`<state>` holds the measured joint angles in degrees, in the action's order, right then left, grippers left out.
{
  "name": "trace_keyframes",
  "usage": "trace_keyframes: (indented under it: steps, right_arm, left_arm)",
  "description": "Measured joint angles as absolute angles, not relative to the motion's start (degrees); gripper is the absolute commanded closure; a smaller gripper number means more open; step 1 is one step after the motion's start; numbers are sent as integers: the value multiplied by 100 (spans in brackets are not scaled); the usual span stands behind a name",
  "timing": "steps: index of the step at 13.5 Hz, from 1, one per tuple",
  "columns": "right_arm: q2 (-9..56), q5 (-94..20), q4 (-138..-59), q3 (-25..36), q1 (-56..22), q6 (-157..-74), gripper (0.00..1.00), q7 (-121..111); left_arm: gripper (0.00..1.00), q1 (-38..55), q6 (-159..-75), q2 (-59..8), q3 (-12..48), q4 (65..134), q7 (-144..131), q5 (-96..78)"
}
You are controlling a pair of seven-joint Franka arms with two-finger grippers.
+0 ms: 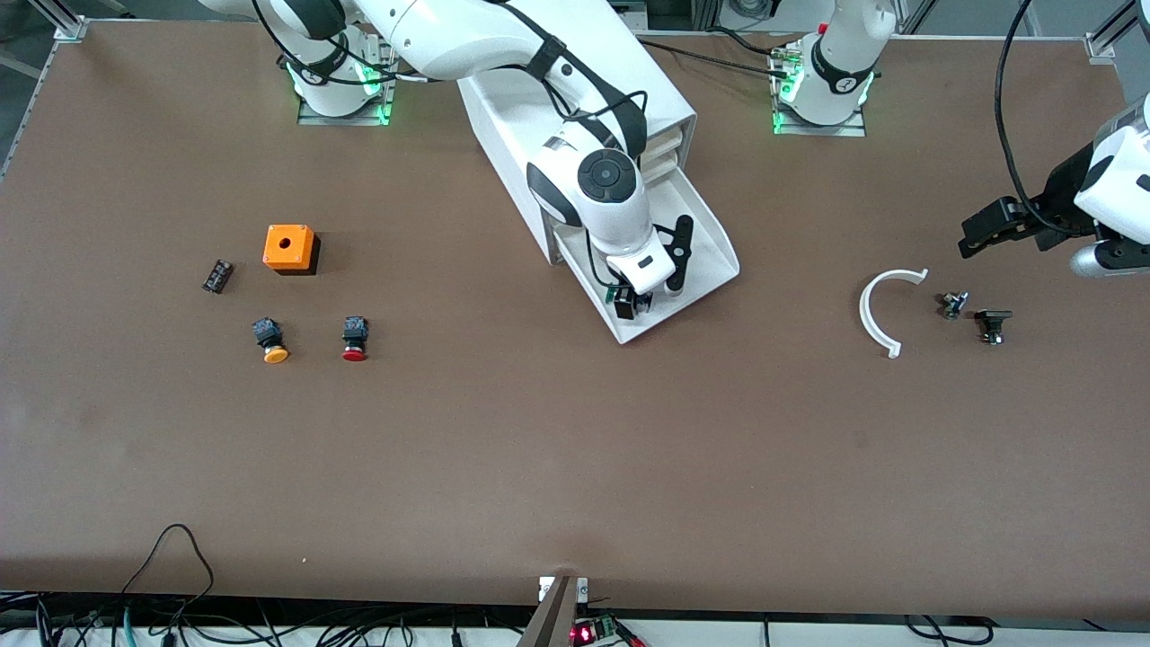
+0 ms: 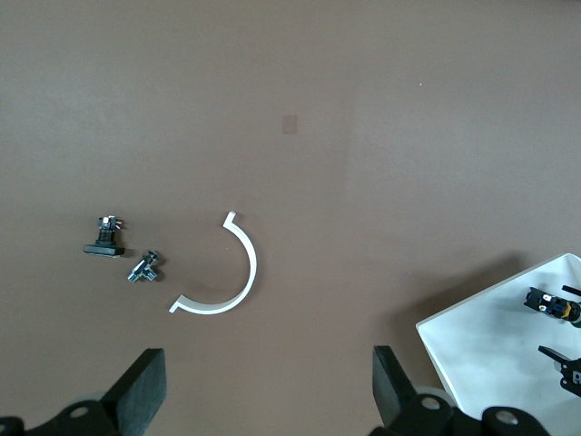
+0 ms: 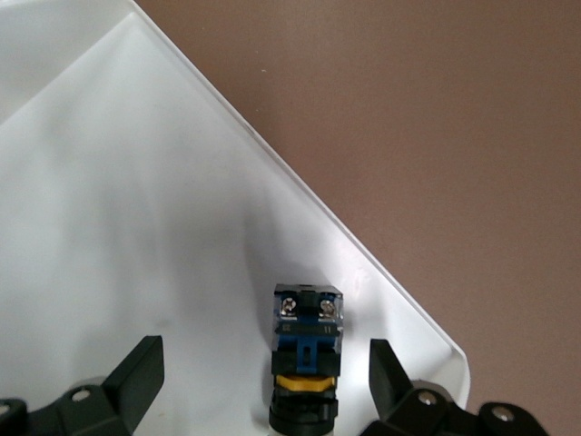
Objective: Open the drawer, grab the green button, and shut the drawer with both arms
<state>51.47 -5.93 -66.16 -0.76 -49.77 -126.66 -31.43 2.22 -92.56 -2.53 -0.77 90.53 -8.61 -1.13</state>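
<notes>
Two grippers stood with jaws spread, neither gripping anything. The drawer (image 1: 710,235), lowest in the white cabinet (image 1: 503,126), was pulled out toward the front camera. The right gripper (image 3: 263,386) hung low inside the drawer, its fingers (image 3: 136,372) on either side of the button (image 3: 307,359), which lay on the drawer's floor near its front corner. The left gripper (image 2: 263,391) waited above bare table, away from the drawer toward the left arm's end, near a white curved strip (image 1: 876,310).
</notes>
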Motion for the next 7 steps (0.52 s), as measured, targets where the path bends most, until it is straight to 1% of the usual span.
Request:
trace_keyframes:
  steps: [2, 4, 5, 7]
  right_arm:
    - [5150, -593, -6615, -75, -4979, -12666, 0, -3143]
    - [5154, -593, -6615, -74, -4980, -12666, 4, -3143]
    - [5155, -593, -6615, -74, -4980, -12666, 4, -3143]
    - [5158, -593, -6615, -67, -4980, -12715, 11, -3143]
  left_arm:
    - [0, 215, -9256, -262, -80, 9051, -861, -113]
    - [0, 200, -9256, -293, -112, 9051, -861, -113]
    - [0, 195, -9256, -315, -143, 9051, -861, -113]
    - [0, 174, -9256, -359, -165, 9051, -861, -113]
